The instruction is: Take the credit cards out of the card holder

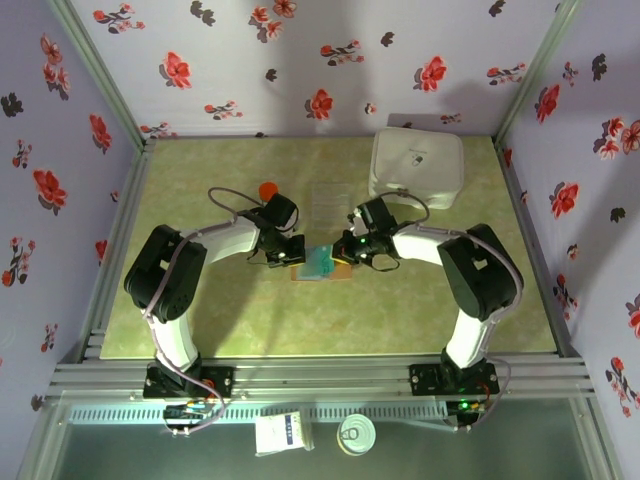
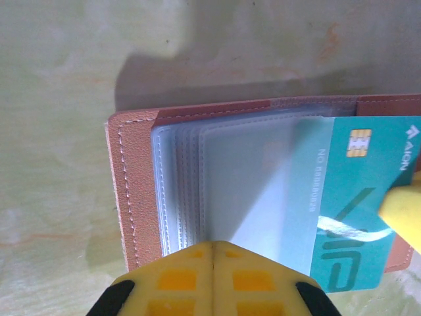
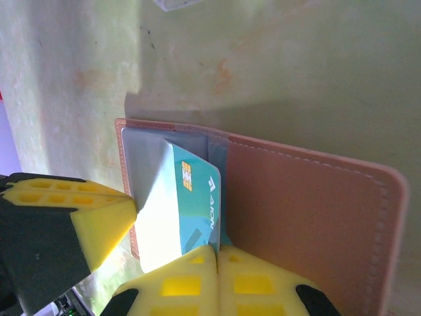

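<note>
Between my two tools, in the top view, the card holder (image 1: 299, 271) lies open on the table (image 1: 250, 320) with a teal credit card (image 1: 320, 262) over its middle. My left tool (image 1: 283, 256) meets it from the left and my right tool (image 1: 346, 256) from the right. A white box (image 1: 417, 168) stands beyond the right tool. A clear tray (image 1: 328, 205) lies beyond the gap between both tools.

Left wrist view: my left tool (image 2: 214, 247) is clenched, fingers pressed flat together. Its tips sit over the near edge of the clear sleeves (image 2: 243, 178) in the card holder (image 2: 135, 191). I cannot tell whether it pinches a sleeve or only presses down. To its right the credit card (image 2: 348, 217) protrudes from a sleeve, chip face up. One yellow finger (image 2: 402, 214) of my right tool covers the card's right edge.

Right wrist view: my right tool (image 3: 217, 251) is closed on the right edge of the credit card (image 3: 197, 187). The card stands tilted, partly out of the card holder (image 3: 309, 217). The brown cover lies to the right of this tool. The left tool (image 3: 125, 214) sits to its left, tip at the sleeve edge.
</note>
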Controlling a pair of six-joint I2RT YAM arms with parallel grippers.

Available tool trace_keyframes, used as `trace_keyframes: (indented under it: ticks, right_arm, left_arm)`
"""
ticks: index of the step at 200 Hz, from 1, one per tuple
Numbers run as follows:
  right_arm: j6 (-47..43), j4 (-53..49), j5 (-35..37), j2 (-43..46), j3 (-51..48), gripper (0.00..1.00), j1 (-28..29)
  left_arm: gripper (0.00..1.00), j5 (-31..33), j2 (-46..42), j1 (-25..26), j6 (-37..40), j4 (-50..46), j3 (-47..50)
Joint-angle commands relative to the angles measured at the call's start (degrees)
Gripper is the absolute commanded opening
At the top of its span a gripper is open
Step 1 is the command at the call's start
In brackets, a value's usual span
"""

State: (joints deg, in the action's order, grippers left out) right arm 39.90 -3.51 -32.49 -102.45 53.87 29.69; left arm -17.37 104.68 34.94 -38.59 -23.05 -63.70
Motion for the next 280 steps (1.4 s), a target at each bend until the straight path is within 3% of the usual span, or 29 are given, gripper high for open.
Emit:
trace_keyframes:
  ticks: [1,35,103,156,191,249,280]
  right_arm:
    - [-4.3,-8.1,3.6,3.0,0.5,0.02,-0.4]
    - [-12.1,-17.2,6.2,7.2,5.2,0.01,-0.4]
    - [-43.7,-34.3,18.2,6.6,20.9,0.0,-0.4]
    - [-74.2,-47.4,18.0,-4.1,40.6,0.0,-0.3]
    - [-87.1,-56.9,21.1,-13.5,55.4,0.0,-0.3]
    - [-94.3,-70.5,19.3,-30.4,77.4,0.0,-0.5]
    - [-95.2,-70.9,19.5,-35.2,82.0,0.0,-0.5]
  left_arm:
    - [0.0,2.4,1.1,-0.2,0.7,-2.6,1.2]
    - [0.0,1.9,-0.9,-0.2,0.4,-2.5,0.3]
    - [0.08,2.9,-6.1,-0.6,-0.2,-3.2,-0.2]
    - [0.09,4.2,-11.7,-3.1,-0.3,-3.3,5.7]
    - [0.09,4.7,-16.3,-5.2,-0.6,-3.5,10.3]
    - [0.09,4.9,-19.3,-7.2,-0.4,-4.5,13.4]
    - [0.09,5.0,-19.1,-7.5,-0.3,-4.9,13.4]
